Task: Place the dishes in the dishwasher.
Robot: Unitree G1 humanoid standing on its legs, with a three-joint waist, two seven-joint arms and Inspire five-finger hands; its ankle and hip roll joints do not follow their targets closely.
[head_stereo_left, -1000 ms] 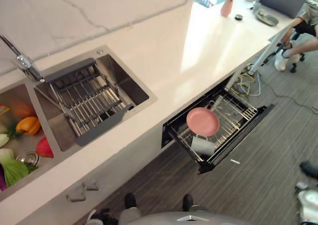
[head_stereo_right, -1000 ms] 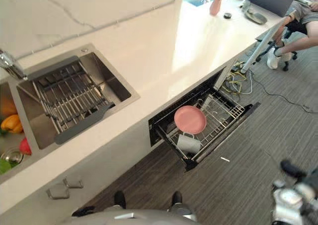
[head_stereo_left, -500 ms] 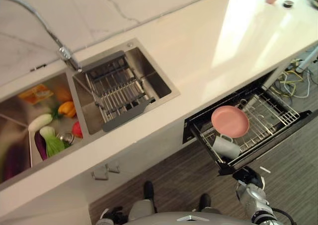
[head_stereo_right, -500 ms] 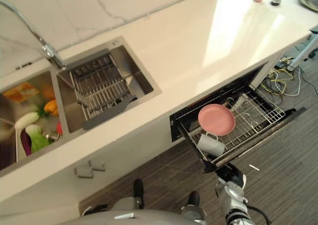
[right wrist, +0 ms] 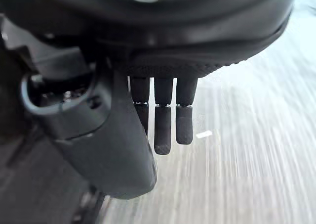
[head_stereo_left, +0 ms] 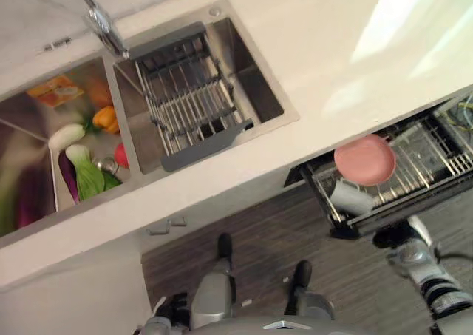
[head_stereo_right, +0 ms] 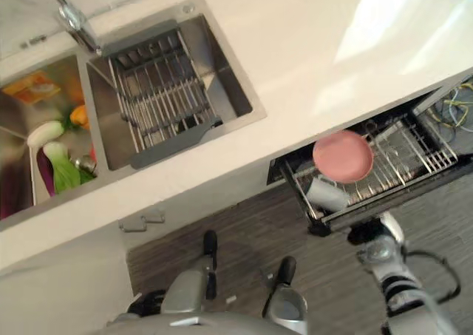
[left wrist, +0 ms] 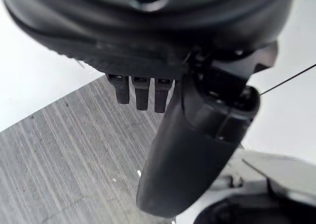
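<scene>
The dishwasher drawer stands pulled out below the counter at the right. In its wire rack a pink plate lies nearly flat, and a pale mug lies beside it at the near end. My right hand hangs just in front of the drawer's front edge, above the floor. The right wrist view shows its fingers straight and holding nothing. My left hand points down at the wooden floor, fingers straight and empty.
A steel sink in the white counter holds a dark drying rack. The basin to its left contains vegetables, with a faucet behind. Cables lie beyond the drawer.
The camera has swung left and tilted, so sink and drawer shifted in view. My right hand has come down from the right to the drawer's front edge. The dishes have not moved.
</scene>
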